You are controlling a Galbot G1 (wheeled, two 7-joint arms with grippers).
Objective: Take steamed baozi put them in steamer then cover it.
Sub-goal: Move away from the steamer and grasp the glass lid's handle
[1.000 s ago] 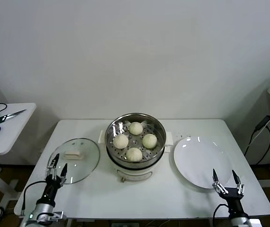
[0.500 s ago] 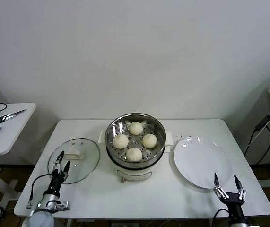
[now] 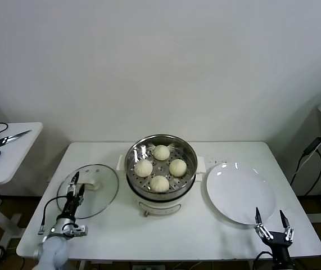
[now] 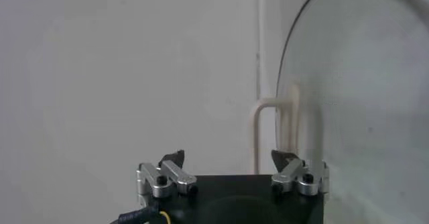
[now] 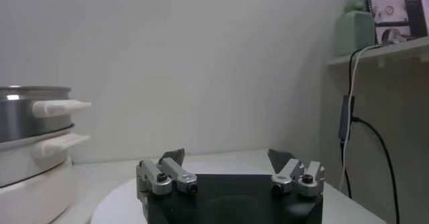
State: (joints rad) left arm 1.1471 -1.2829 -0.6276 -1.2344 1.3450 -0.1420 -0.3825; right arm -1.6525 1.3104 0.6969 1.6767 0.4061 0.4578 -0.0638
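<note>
The steamer (image 3: 161, 194) stands mid-table, a steel pot on a cream base, uncovered. Four steamed baozi lie on its perforated tray: one at the back (image 3: 161, 152), one left (image 3: 144, 168), one right (image 3: 177, 167), one in front (image 3: 159, 183). The clear glass lid (image 3: 99, 197) lies flat on the table left of the steamer. My left gripper (image 3: 77, 183) is open and empty over the lid's near-left part, close to its cream handle (image 3: 90, 184); the handle also shows in the left wrist view (image 4: 283, 121). My right gripper (image 3: 268, 214) is open and empty at the front right.
An empty white plate (image 3: 240, 192) lies right of the steamer, just beyond my right gripper. A side table (image 3: 3, 163) at far left holds scissors and a mouse. The steamer's side handle (image 5: 59, 106) shows in the right wrist view.
My left gripper has moved away from the table's front edge, onto the glass lid toward its handle. My right gripper has drawn back slightly toward the front edge.
</note>
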